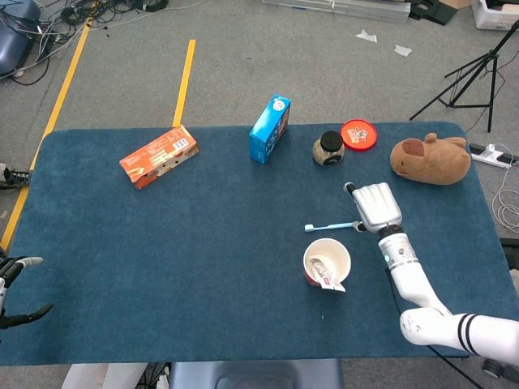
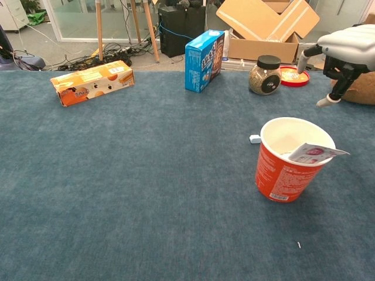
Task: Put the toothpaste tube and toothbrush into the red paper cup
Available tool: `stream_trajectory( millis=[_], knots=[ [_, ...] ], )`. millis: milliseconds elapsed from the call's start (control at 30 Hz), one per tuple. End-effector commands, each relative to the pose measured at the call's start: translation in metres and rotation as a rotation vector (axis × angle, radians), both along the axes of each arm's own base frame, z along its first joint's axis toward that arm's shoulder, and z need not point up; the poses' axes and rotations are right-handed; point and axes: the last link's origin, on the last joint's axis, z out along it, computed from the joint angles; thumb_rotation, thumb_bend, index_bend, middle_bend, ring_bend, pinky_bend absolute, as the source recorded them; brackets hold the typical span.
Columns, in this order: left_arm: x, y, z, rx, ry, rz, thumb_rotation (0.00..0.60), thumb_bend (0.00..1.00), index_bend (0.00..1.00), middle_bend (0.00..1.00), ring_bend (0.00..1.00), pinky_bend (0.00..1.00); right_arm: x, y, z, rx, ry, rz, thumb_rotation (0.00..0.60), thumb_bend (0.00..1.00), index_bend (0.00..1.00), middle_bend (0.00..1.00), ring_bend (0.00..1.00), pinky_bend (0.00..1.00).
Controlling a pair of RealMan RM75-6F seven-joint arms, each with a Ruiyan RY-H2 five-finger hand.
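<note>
Toothpaste tube (image 1: 323, 272) is sitting inside the red paper cup (image 2: 286, 167), its flat crimped end sticking out over the rim on the side toward the table's right edge. That cup is standing upright on the blue table (image 1: 203, 243), toward the near right part of it and well in from the edges. A light blue toothbrush (image 1: 332, 226) is lying flat on the cloth just behind the cup, on the side toward the far edge, its head pointing toward the left edge; in the chest view only the head is peeking out beside the cup's rim.

At the handle end of the toothbrush the right hand (image 1: 375, 207) is hovering above the table, palm down. Its fingers are spreading apart and gripping nothing, and the chest view is showing them hanging clear of the cloth. The left hand (image 1: 15, 290) is showing only at the near left corner, fingers apart and holding nothing.

Along the far edge several other things are resting. An orange biscuit box (image 1: 159, 156) is lying on its side toward the far left corner. A blue carton (image 1: 269, 129) is standing upright near the middle of that edge. Beside it, toward the right, a dark-lidded jar (image 1: 328, 149) is standing, and a red lid (image 1: 358, 134) is lying flat just next to it. A brown plush toy (image 1: 431, 159) is lying near the far right corner.
</note>
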Motion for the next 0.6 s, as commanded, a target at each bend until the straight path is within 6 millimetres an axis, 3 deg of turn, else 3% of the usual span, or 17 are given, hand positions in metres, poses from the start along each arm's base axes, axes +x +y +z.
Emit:
stream_trajectory(
  millis=[33,600],
  knots=[
    [0.0,0.0,0.0,0.001,-0.002,0.0,0.6,0.0,0.25,0.27,0.2,0.2,0.004,-0.007,-0.013,0.015,0.025,-0.018,0.6,0.0,0.4,1.0,1.0,1.0],
    [0.0,0.0,0.001,0.0,-0.005,-0.002,0.6,0.0,0.25,0.27,0.2,0.2,-0.007,-0.01,-0.046,0.078,0.137,-0.093,0.6,0.1,0.49,1.0,1.0,1.0]
  ],
)
